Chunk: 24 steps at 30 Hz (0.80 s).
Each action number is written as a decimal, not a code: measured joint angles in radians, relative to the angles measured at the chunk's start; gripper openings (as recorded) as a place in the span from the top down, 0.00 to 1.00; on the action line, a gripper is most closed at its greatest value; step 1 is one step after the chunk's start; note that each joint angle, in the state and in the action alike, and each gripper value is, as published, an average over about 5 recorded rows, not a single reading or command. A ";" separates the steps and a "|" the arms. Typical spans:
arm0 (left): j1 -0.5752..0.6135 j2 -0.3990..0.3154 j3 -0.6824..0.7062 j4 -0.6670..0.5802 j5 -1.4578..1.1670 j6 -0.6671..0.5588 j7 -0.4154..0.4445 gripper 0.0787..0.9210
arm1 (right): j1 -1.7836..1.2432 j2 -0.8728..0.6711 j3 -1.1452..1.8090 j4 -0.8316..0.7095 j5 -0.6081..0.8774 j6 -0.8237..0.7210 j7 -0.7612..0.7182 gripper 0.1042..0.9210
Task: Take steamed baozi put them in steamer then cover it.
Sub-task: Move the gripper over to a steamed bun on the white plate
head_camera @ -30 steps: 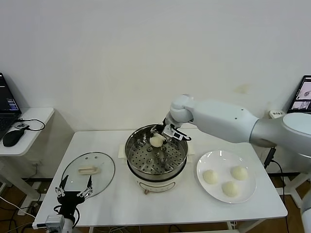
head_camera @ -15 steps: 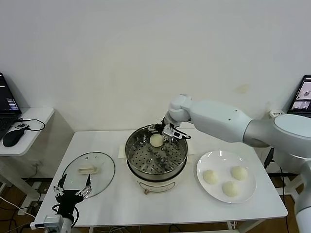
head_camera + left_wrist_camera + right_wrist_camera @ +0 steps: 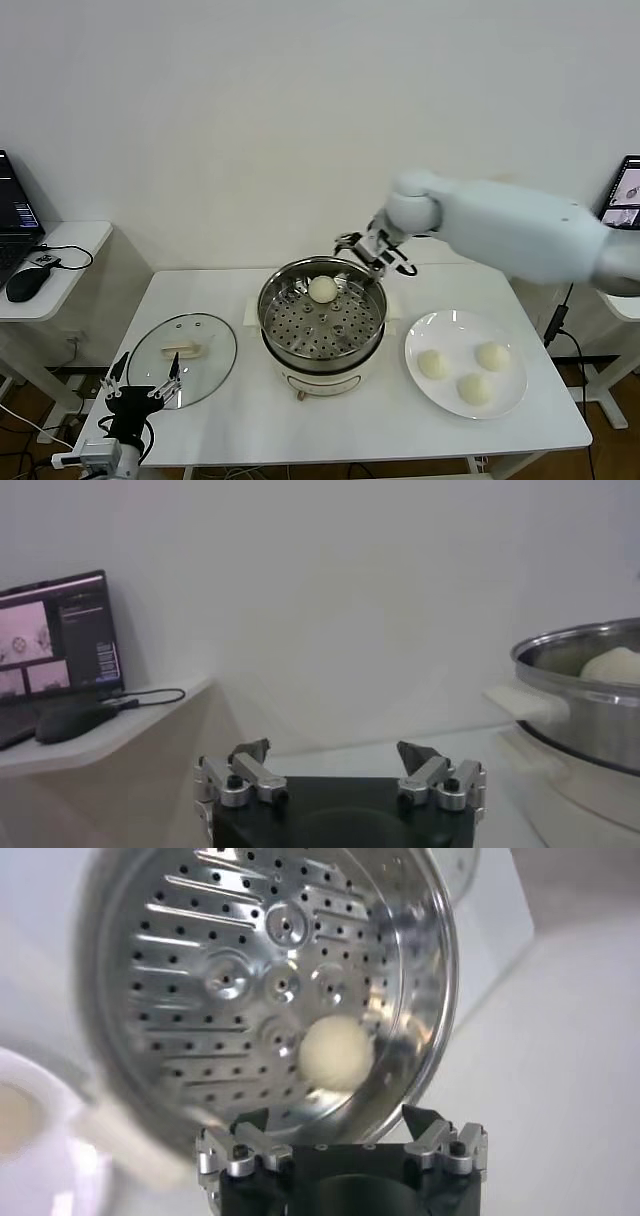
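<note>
1. Baozi first: one steamed baozi (image 3: 322, 289) sits on the perforated tray inside the steamer (image 3: 322, 322), toward its far rim, and three more (image 3: 433, 364) wait on the white plate (image 3: 440, 330) just to the robot's right of the pot.
2. Right gripper (image 3: 366, 246) hangs empty above the steamer's far-right rim, jaws spread wide, with the bun below it and clear of both tips (the right wrist view shows this well).
3. Fetching the next bun looks like the step in hand. I judge it best to travel high enough to clear the steel rim, come down over one plate bun with the jaws straddling it, and close gently, since soft dough will likely dent.
4. Placing each bun on a bare stretch of tray should keep them from sticking together.
5. Cover (image 3: 184, 350) lies flat on the table (image 3: 380, 420) to the robot's left of the steamer. Left gripper (image 3: 139, 386) idles well above the near-left table edge, jaws apart, holding nothing.
6. Hard to judge: how deep the tray sits, and whether the lid handle offers enough room for a grip.
</note>
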 measured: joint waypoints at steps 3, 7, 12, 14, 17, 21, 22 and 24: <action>-0.004 0.005 0.000 0.006 0.000 0.000 0.001 0.12 | 0.001 -0.089 0.003 0.071 0.020 -0.077 -0.007 0.12; -0.011 0.011 0.003 0.018 0.000 -0.002 0.001 0.12 | -0.008 -0.194 0.008 0.150 0.030 -0.148 -0.016 0.12; -0.018 0.014 0.009 0.027 0.000 -0.002 0.002 0.12 | -0.040 -0.292 0.020 0.208 0.022 -0.199 -0.028 0.12; -0.020 0.016 0.010 0.031 0.001 -0.002 0.002 0.12 | -0.063 -0.320 0.028 0.223 0.013 -0.211 -0.033 0.12; -0.023 0.018 0.011 0.039 0.002 -0.002 0.002 0.12 | -0.108 -0.351 0.047 0.238 -0.007 -0.222 -0.042 0.12; -0.025 0.020 0.010 0.048 0.002 -0.002 0.003 0.12 | -0.192 -0.376 0.093 0.241 -0.046 -0.222 -0.053 0.12; -0.025 0.020 0.010 0.049 0.002 -0.001 0.003 0.12 | -0.215 -0.379 0.107 0.240 -0.058 -0.220 -0.055 0.12; -0.025 0.022 0.008 0.052 0.002 -0.001 0.003 0.12 | -0.263 -0.383 0.136 0.235 -0.080 -0.215 -0.058 0.12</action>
